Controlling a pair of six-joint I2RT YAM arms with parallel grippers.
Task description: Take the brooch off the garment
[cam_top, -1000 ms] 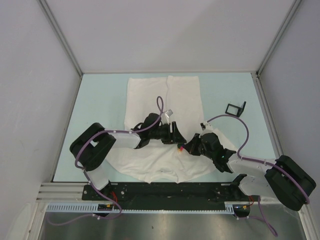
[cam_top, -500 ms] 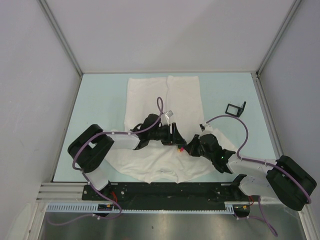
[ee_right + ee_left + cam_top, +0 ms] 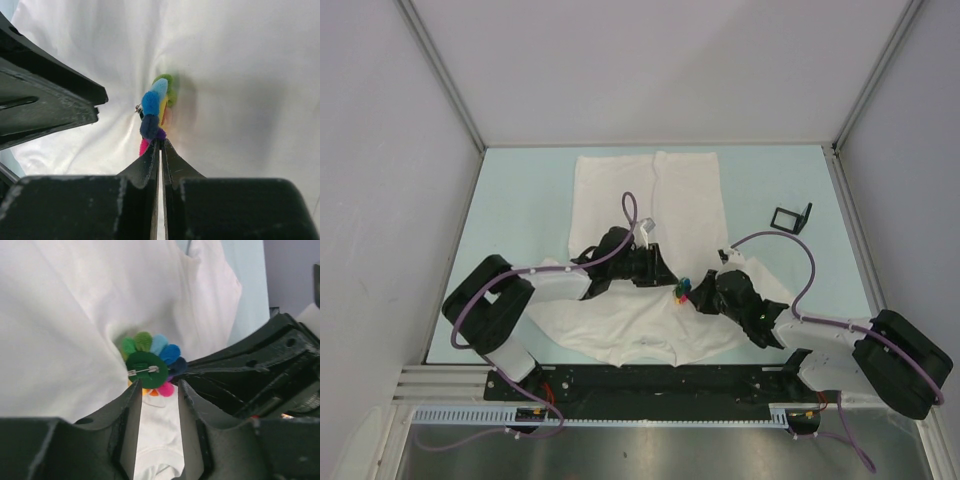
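The brooch (image 3: 682, 290) now stands up off the garment (image 3: 650, 190) between the two claws, its rainbow petals plainly visible from above. A second ago only a small red-orange speck showed at that spot. The right gripper (image 3: 159, 142) is closed almost completely, with its fingertips pinching the lower purple and pink petals and holding the flower on edge. The left gripper (image 3: 156, 387) has drawn back to the left since the earlier picture. Its fingers are now parted with nothing between them, their tips just short of the brooch. From the left wrist, the brooch's green felt back and metal pin face the camera. White cloth puckers toward the brooch on one side, so the pin probably still catches the fabric, though the pictures do not show this clearly. The lift looks begun, but the release is not yet certain.
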